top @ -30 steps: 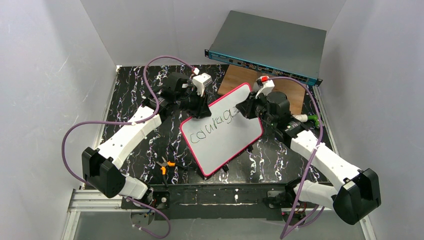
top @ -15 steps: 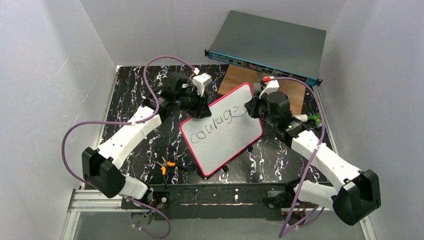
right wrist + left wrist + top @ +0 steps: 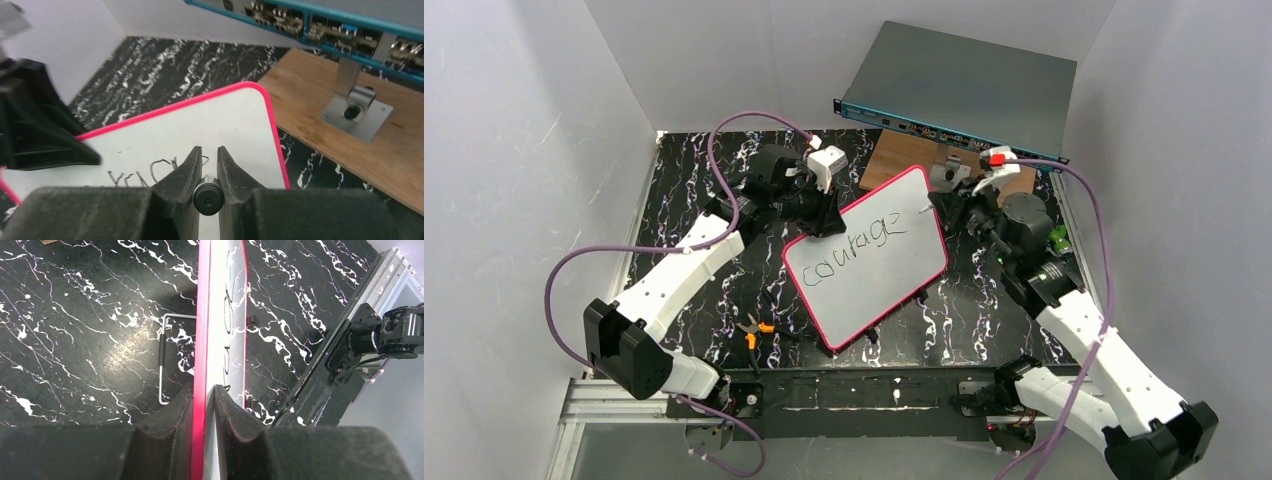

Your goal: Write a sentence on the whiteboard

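Note:
The whiteboard (image 3: 869, 270), white with a pink-red frame, stands tilted on the black marble table. Only the black word "courage" (image 3: 856, 245) of the sentence shows on it. My left gripper (image 3: 824, 218) is shut on the board's upper left edge; in the left wrist view its jaws (image 3: 205, 390) pinch the pink frame of the whiteboard (image 3: 219, 315). My right gripper (image 3: 946, 205) is shut on a black marker (image 3: 207, 198), beside the board's upper right edge. In the right wrist view the gripper (image 3: 206, 152) points at the whiteboard (image 3: 210, 120), just right of the word's end.
A grey-teal network switch (image 3: 964, 85) stands at the back on a wooden board (image 3: 902, 158) with a metal bracket (image 3: 948, 173). Orange-handled pliers (image 3: 754, 330) lie near the front left. A bent metal rod (image 3: 162, 360) lies behind the board.
My right arm has swung out to the right and the marker has drawn back from the end of "courage". The left gripper still holds the board, which shifted slightly.

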